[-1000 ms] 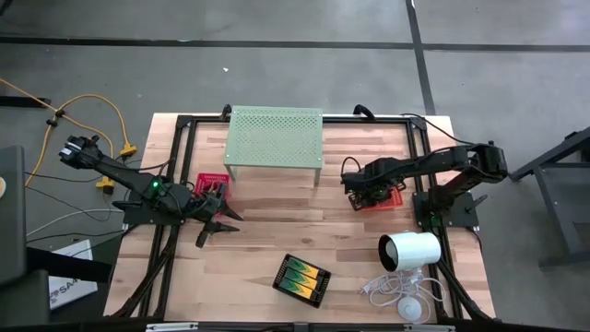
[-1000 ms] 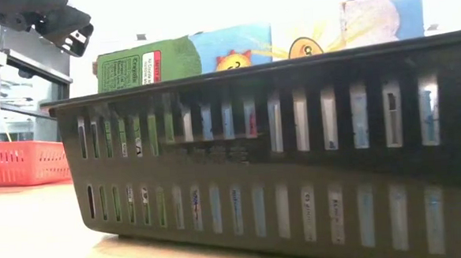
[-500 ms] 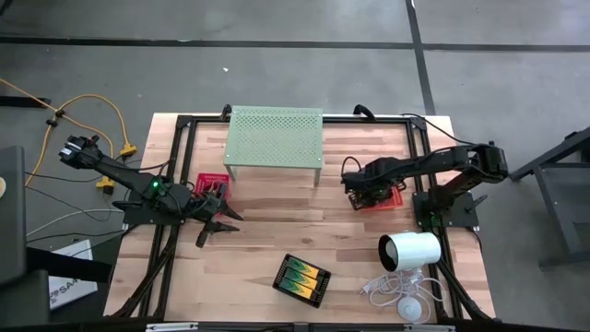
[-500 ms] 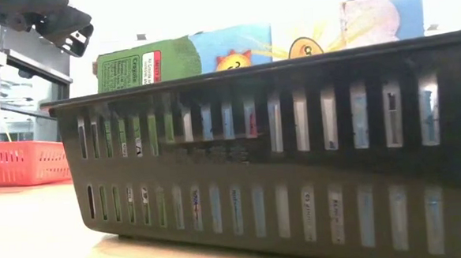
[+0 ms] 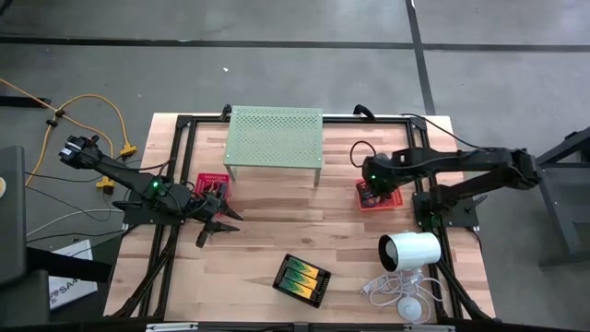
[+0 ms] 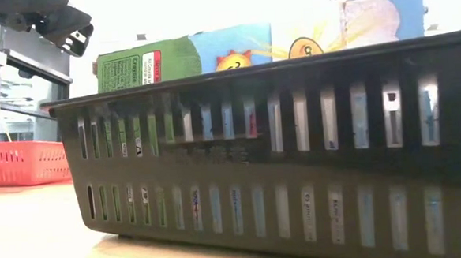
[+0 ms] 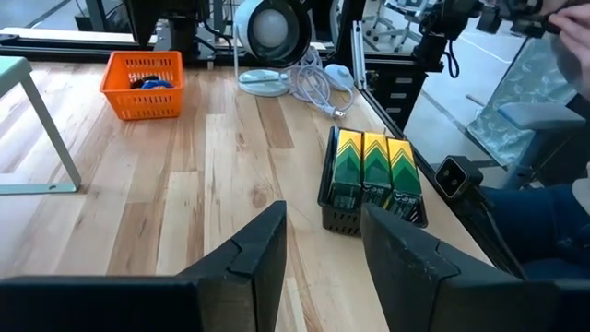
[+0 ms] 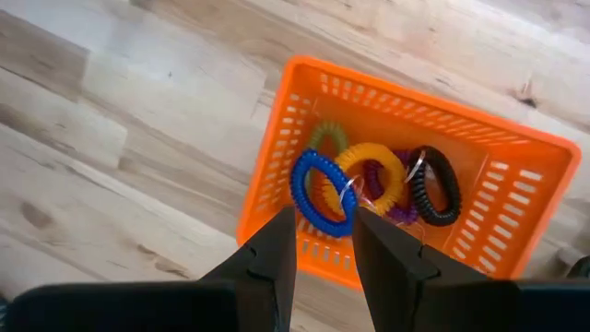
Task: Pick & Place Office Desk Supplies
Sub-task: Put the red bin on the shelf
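Observation:
The orange mesh tray (image 5: 382,197) (image 8: 406,175) rests on its base on the table's right side and holds several coiled rings, among them blue (image 8: 318,189), orange (image 8: 373,175) and black (image 8: 433,184). My right gripper (image 5: 371,187) (image 8: 324,249) hangs open and empty just above the tray's left wall. A pink-red tray (image 5: 210,183) stands on the left. The black tray (image 5: 301,279) (image 7: 371,180) (image 6: 295,157), filled with green-and-yellow boxes, sits near the front edge. My left gripper (image 5: 219,226) (image 7: 323,254) waits open and empty beside the pink-red tray.
The pale green perforated stand (image 5: 275,138) stands at the far middle. The white cylinder (image 5: 410,251) and its coiled cable (image 5: 396,290) lie at the near right corner. Bare wood lies between the trays in the table's middle (image 5: 295,221).
My right gripper has risen, uncovering more of the orange tray that the arm hid before. The tray has stayed where it was.

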Action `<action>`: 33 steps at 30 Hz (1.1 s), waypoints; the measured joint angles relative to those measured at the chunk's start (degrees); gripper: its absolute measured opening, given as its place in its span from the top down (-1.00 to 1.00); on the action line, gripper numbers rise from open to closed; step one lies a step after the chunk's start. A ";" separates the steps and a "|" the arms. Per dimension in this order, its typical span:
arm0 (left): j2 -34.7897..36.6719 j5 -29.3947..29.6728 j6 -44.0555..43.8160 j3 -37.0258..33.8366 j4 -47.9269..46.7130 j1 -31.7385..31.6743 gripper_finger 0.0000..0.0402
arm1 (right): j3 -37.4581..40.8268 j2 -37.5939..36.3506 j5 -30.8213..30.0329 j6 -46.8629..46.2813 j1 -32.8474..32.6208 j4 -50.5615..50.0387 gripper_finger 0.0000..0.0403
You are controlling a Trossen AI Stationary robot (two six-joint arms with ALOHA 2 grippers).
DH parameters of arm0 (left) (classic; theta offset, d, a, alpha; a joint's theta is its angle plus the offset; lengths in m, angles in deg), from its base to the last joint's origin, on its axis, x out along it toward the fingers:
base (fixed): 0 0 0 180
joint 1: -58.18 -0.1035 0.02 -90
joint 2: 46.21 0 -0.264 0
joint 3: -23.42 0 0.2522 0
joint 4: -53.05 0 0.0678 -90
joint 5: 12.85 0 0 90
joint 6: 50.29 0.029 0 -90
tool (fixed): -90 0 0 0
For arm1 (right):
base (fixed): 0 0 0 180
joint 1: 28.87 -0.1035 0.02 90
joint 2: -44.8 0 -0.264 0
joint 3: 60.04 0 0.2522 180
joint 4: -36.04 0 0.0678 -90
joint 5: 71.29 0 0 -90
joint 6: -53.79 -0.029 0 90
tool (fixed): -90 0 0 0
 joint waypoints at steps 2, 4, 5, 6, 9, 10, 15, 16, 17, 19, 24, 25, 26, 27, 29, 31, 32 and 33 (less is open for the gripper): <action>-0.02 0.00 0.00 0.00 -0.01 -0.01 0.32 | 0.00 -1.02 -0.32 0.23 0.01 -0.03 0.53; 0.00 0.00 0.00 0.01 0.01 -0.01 0.32 | 0.00 -1.60 -0.34 0.42 0.01 -0.01 0.53; -0.01 -0.01 0.00 0.01 0.00 -0.02 0.32 | 0.00 -1.70 -0.36 0.42 0.01 -0.01 0.53; -0.02 -0.02 0.00 0.00 -0.01 0.00 0.32 | 0.00 -1.70 -0.36 0.42 0.01 -0.01 0.53; -0.01 -0.02 0.00 0.00 -0.01 -0.01 0.32 | 0.00 -1.65 -0.34 0.42 0.03 -0.01 0.53; -0.02 -0.02 0.00 0.00 -0.01 -0.01 0.32 | 0.00 -1.65 -0.33 0.42 0.01 -0.01 0.53; -0.02 -0.14 0.00 0.00 -0.01 0.00 0.32 | 0.00 -1.65 0.25 0.42 0.01 1.32 0.53; -0.02 -0.26 0.00 0.00 0.01 -0.02 0.32 | 0.00 -1.65 0.19 0.42 0.01 2.03 0.53; -0.02 -0.26 0.00 0.00 -0.01 0.00 0.32 | 0.00 -1.64 0.02 0.45 0.01 2.79 0.53; 0.00 -0.26 0.00 0.02 -0.01 0.00 0.32 | 0.00 -1.63 -0.14 0.45 0.01 4.39 0.53; -0.02 -0.24 0.00 0.02 0.01 0.00 0.32 | 0.00 -1.63 -0.10 0.45 -0.01 10.15 0.53; -0.02 -0.24 0.00 0.02 0.01 0.00 0.32 | 0.00 -1.61 -0.10 0.45 0.01 11.48 0.53; 0.00 -0.24 0.00 0.00 0.01 -0.02 0.32 | 0.00 -1.61 -0.10 0.45 0.01 12.72 0.53; 0.00 -0.24 0.00 0.00 -0.01 -0.01 0.32 | 0.00 -1.61 -0.10 0.45 0.01 14.00 0.53; -0.02 -0.22 0.00 0.00 -0.01 0.00 0.32 | 0.00 -1.61 -0.10 0.45 0.01 16.77 0.53; -0.01 -0.22 0.00 0.01 -0.01 -0.02 0.32 | 0.00 -1.61 -0.10 0.45 0.01 19.48 0.53; -0.02 -0.22 0.00 0.01 0.00 0.00 0.32 | 0.00 -1.61 -0.10 0.45 0.01 20.75 0.53; -0.02 -0.22 0.00 0.00 0.00 0.00 0.32 | 0.00 -1.61 -0.10 0.45 0.01 21.99 0.53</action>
